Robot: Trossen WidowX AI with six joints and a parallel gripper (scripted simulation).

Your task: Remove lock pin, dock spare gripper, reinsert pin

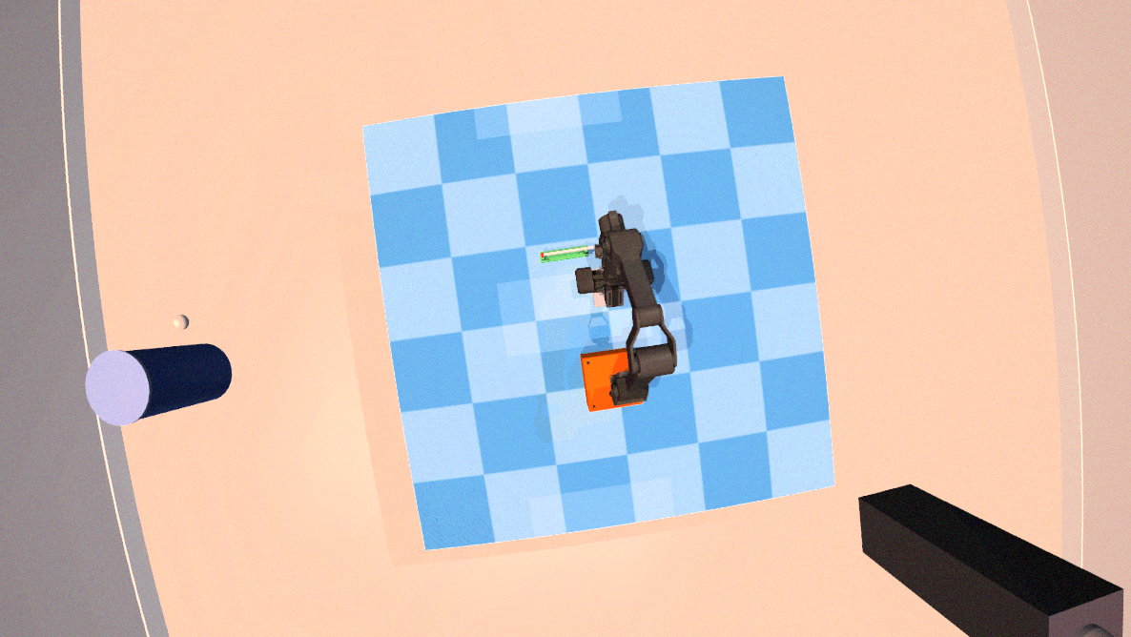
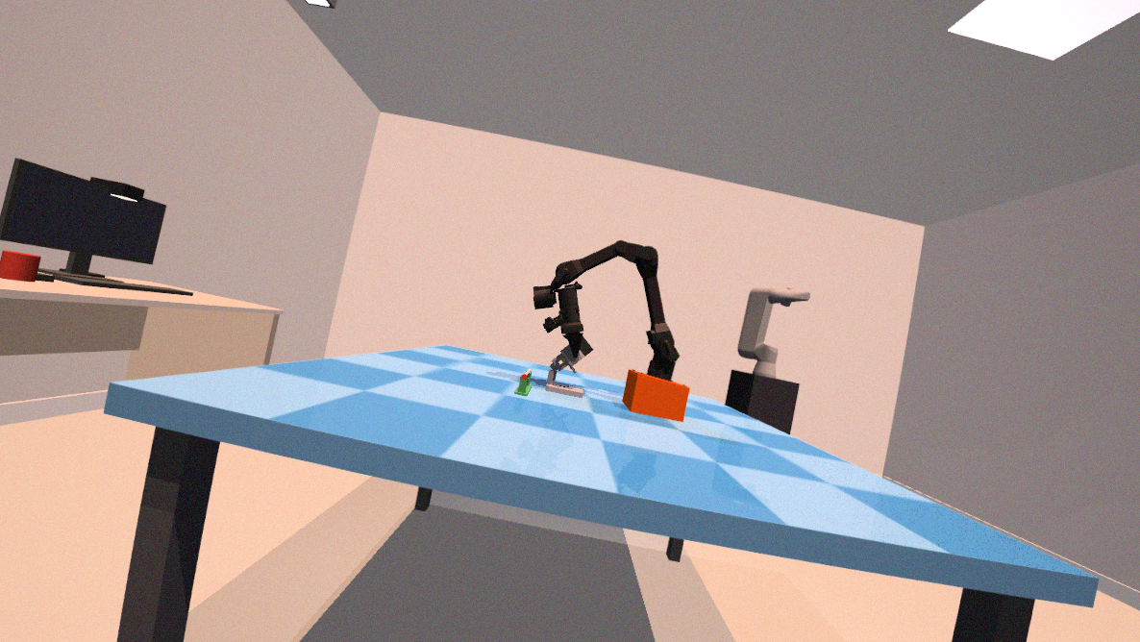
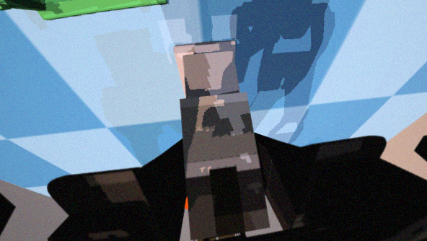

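Note:
My gripper (image 1: 599,286) (image 2: 567,358) (image 3: 215,135) is shut on the spare gripper (image 2: 558,367) (image 3: 216,130), a grey-brown block with a narrower spigot end that points down and away from me. It hangs tilted just above a pale flat plate (image 2: 564,389) on the table. The green pin rest stands a short way to the left; only its edge shows at the top left of the wrist view. A small red pin end (image 1: 543,256) (image 2: 525,373) shows at the rest. The socket itself is too small to make out.
The arm's orange base block (image 1: 597,378) (image 2: 654,395) stands close behind on the checkered blue table (image 1: 490,442) (image 2: 398,414). A second grey arm on a black pedestal (image 2: 761,351) stands off the table. A desk with a monitor (image 2: 79,215) is at the far left.

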